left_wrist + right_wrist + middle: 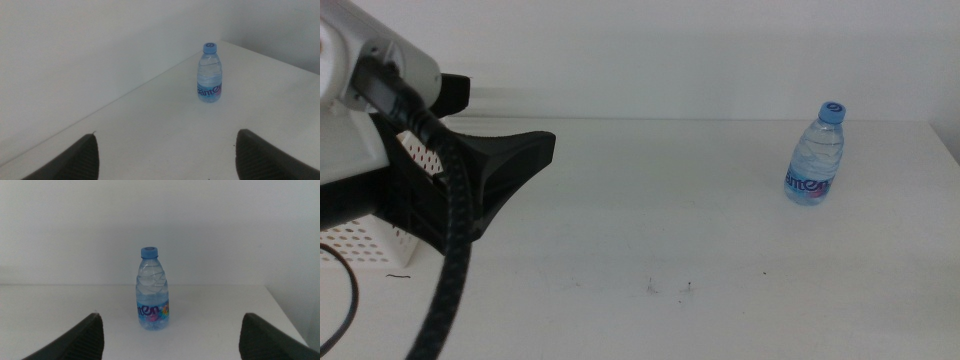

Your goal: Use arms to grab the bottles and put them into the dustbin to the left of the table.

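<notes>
1. We see the water bottle (816,156) standing upright on the table (700,230), toward its far right, untouched.
2. Our left gripper (165,157) hangs over the table's left side beside the white basket (360,240), jaws spread wide and empty.
3. Our right gripper (172,335) faces the bottle from well apart, jaws spread, holding nothing.

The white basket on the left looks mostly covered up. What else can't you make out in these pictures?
- Dustbin: middle view, mostly hidden by the left arm; contents unseen.
- Left gripper: middle view, close and dark; its jaws cannot be told apart there.
- Water bottle label: too small to read fully in any view.
- Right gripper: only jaw tips show, right wrist view; absent from middle view.
</notes>
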Motion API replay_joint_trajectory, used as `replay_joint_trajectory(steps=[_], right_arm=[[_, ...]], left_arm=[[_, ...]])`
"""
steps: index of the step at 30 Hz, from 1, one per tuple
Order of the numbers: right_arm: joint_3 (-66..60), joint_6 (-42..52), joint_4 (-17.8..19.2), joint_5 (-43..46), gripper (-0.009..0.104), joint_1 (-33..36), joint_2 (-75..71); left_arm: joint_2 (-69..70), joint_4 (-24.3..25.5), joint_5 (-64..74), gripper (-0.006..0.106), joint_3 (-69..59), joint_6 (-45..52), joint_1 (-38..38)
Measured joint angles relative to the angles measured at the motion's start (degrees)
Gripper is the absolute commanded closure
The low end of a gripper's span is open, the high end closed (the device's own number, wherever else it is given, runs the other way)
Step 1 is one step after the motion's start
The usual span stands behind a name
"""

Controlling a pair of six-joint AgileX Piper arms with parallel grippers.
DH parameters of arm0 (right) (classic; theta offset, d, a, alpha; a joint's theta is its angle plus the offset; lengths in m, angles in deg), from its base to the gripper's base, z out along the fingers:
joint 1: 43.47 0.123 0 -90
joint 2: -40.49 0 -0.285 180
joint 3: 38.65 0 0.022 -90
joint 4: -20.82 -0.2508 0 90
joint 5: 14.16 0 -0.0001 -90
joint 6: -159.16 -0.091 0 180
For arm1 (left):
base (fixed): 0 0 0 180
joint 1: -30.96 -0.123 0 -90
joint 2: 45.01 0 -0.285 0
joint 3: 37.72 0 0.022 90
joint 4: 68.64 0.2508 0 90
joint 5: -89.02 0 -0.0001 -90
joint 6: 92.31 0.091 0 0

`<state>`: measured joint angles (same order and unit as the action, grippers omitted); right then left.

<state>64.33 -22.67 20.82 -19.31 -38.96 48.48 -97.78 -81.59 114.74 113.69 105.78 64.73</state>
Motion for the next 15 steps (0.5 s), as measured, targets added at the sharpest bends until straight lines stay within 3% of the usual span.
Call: replay_joint_trajectory(steps=[11, 15], right_arm=[[0.0, 1.53, 0.99, 9.29, 0.002, 0.0, 1.38], [0.0, 1.53, -0.94, 14.2, 0.002, 0.0, 8.97]], left_arm=[[0.0, -0.15, -0.14, 0.007, 0.0, 0.0, 0.0], [0.0, -0.15, -0.14, 0.007, 0.0, 0.0, 0.0]])
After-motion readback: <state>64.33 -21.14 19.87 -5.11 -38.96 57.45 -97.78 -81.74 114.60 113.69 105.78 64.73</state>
